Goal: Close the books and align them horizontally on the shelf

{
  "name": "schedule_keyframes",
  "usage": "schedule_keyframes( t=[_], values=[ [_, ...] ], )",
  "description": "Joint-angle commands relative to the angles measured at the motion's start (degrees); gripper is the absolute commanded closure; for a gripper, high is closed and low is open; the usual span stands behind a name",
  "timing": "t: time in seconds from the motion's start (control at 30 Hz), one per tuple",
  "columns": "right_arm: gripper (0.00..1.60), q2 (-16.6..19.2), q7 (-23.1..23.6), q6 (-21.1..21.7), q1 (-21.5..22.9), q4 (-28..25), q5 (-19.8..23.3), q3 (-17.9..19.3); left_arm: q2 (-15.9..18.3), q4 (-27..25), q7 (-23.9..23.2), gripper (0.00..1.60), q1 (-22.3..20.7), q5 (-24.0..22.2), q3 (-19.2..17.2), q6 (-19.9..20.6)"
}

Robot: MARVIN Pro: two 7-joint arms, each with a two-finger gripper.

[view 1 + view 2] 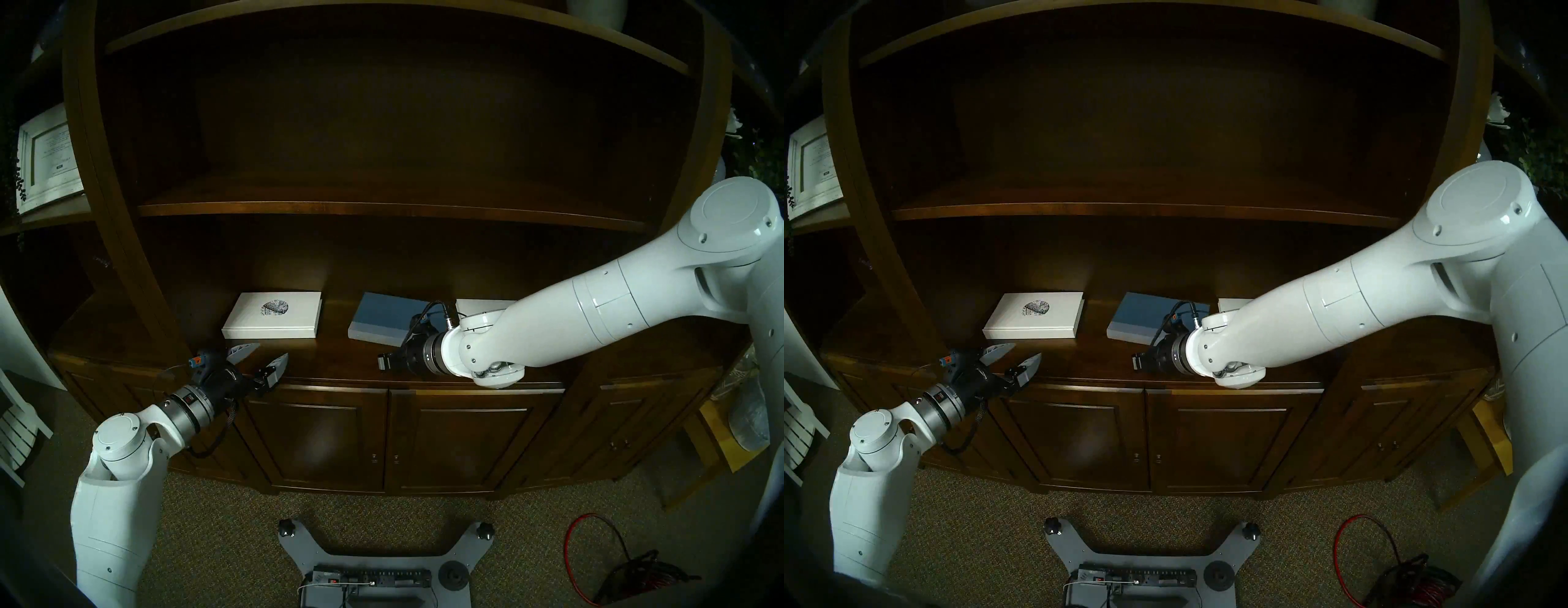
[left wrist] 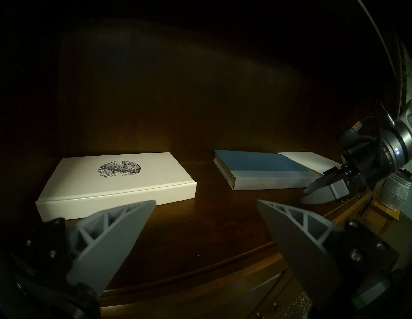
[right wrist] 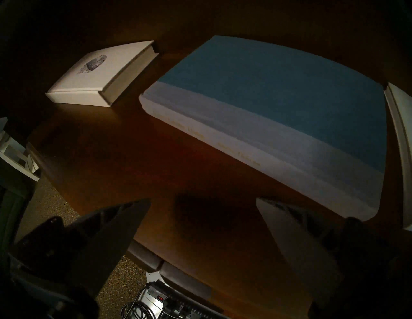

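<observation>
Flat blue hardback with pale spine strip [image 1: 388, 319]: closed, mid dark brown polished wooden ledge [image 1: 339, 361], skewed | right gripper [image 3: 201, 222]: jaws apart, empty, just front of spine, nearer | left gripper [image 1: 265, 356]: apart, empty.

Third white book [image 1: 479, 305] mostly hidden behind the right arm [image 1: 594, 305]; the right wrist view's edge cuts it to a sliver. Blue book [image 3: 278, 107] spine lettering too blurred to read. Framed certificate [image 1: 49, 157] text too small.
</observation>
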Motion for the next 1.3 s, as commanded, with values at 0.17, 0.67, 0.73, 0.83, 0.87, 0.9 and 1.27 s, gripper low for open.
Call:
schedule_keyframes(
  t=[0.17,0.67,0.73,0.83,0.87,0.9,1.27],
  values=[
    [0.00,-6.7,-5.6,1.7,1.5,7.6,-2.1,-0.3,-0.1,-1.5,0.1,0.00,-1.3,-0.5,-0.4,-0.5],
    [0.00,-4.3,-6.9,-2.6,3.8,7.0,-6.0,-1.2,0.0,-1.4,0.1,0.00,-1.3,-0.5,-0.4,-0.5],
    [0.00,-3.7,-6.9,-2.2,4.1,6.5,-5.9,-1.5,0.0,-1.4,0.1,0.00,-1.3,-0.5,-0.4,-0.5],
    [0.00,-2.5,-6.6,-1.6,5.3,3.5,-5.9,-1.9,-0.1,-1.4,0.1,0.00,-1.3,-0.5,-0.4,-0.5],
    [0.00,-1.8,-6.5,-1.8,5.8,2.1,-6.0,-2.0,-0.1,-1.4,0.1,0.00,-1.3,-0.5,-0.4,-0.5],
    [0.00,-0.9,-6.4,-1.7,6.0,0.6,-6.6,-1.7,-0.1,-1.4,0.1,0.00,-1.3,-0.5,-0.4,-0.5],
    [0.00,6.5,-6.0,-6.7,11.0,-12.4,-11.3,-2.5,0.1,-1.3,0.0,0.00,-1.3,-0.4,-0.4,-0.4]
  ],
)
